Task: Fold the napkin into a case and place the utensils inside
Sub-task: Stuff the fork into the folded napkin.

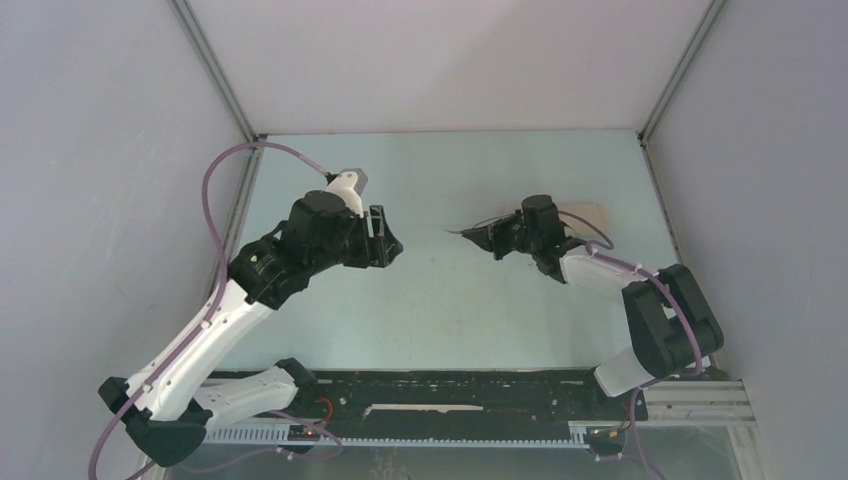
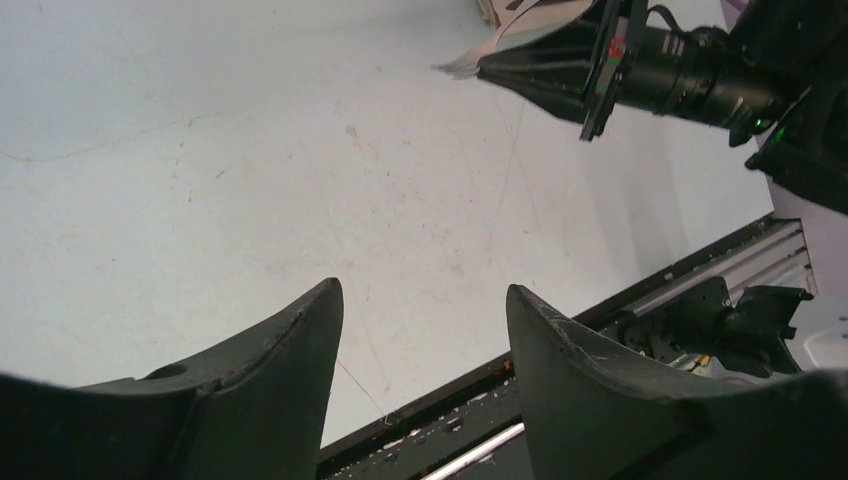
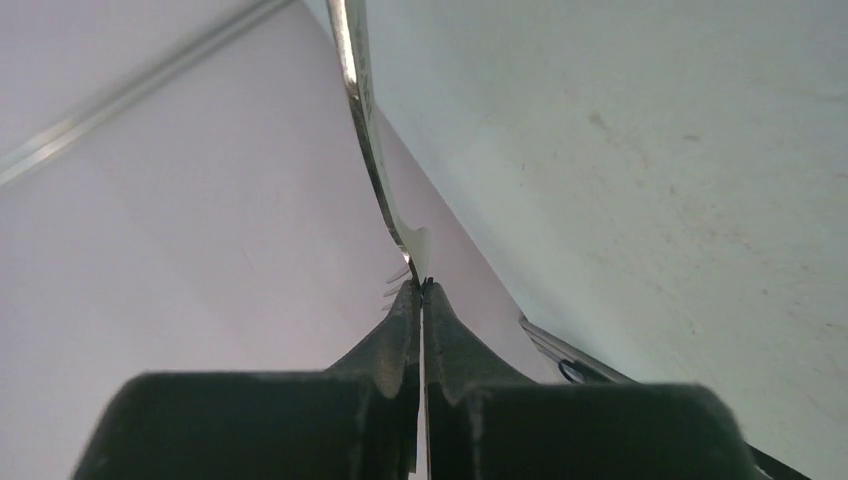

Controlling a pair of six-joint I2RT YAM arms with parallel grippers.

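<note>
Left gripper [image 1: 388, 240]: I see its jaws standing well apart with nothing between them, over the left half of the bench [image 1: 450, 310], tips turned toward the right arm.
Right gripper [image 1: 468, 236]: pressed together on the pale grey utensil [image 2: 458, 67]. In my right wrist view the piece runs edge-on up from the fingertips.
Utensil position: its tined end sticks out leftward past the right fingertips, above the bench's middle, toward the far edge.
Napkin [image 1: 590, 212]: a tan patch near the far right corner, largely hidden behind the right wrist. I cannot tell how it is folded.
</note>
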